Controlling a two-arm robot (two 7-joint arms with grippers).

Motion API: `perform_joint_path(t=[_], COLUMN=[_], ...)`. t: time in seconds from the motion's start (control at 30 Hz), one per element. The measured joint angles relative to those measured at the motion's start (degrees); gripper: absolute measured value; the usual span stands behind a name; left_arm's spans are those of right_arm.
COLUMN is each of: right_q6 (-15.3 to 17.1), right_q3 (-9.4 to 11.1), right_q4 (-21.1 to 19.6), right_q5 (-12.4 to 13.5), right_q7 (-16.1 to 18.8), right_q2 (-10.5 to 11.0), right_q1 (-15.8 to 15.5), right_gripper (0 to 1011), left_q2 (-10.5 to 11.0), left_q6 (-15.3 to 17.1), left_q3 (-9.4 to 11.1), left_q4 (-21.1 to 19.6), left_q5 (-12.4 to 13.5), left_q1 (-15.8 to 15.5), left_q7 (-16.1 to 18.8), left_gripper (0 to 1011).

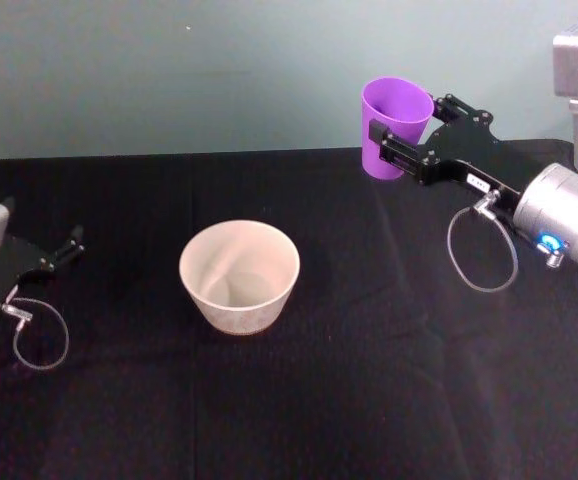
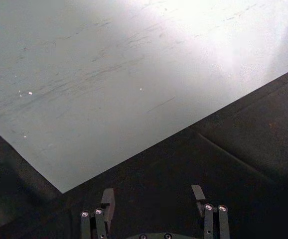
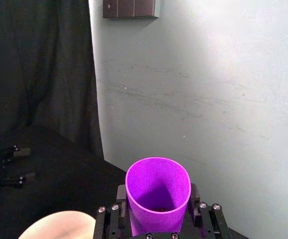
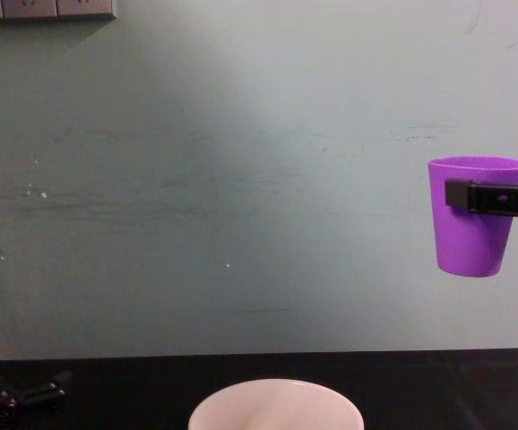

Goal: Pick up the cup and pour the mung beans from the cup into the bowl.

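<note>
The purple cup [image 1: 395, 105] is clamped upright in the right gripper [image 1: 391, 148], raised well right of the white bowl [image 1: 239, 305]. The lift is judged done; carrying it over the bowl and tilting are called for next. The left gripper [image 1: 67, 248] is parked at the left of the black table [image 1: 369, 400], fingers apart.

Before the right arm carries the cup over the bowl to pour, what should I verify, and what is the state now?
1. Right gripper shut on the cup: ok.
2. Cup upright, held in the air: ok.
3. Cup above the bowl: not ok, it is off to the bowl's right.
4. Bowl upright, mouth free: ok.
5. Beans in the cup: cannot tell.
6. Left gripper open, parked left of the bowl: ok.
</note>
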Motion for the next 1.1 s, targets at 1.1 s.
perform_joint_path(t=[1.1], right_q6=[0.0], right_q3=[0.0], right_q4=[0.0], right_q5=[0.0], right_q7=[0.0], right_q2=[0.0], right_q1=[0.0], right_gripper=[720], left_q2=[0.0], left_q6=[0.0], left_q3=[0.0], left_q4=[0.0], left_q5=[0.0], left_q1=[0.0], left_q7=[0.0], left_gripper=[1000])
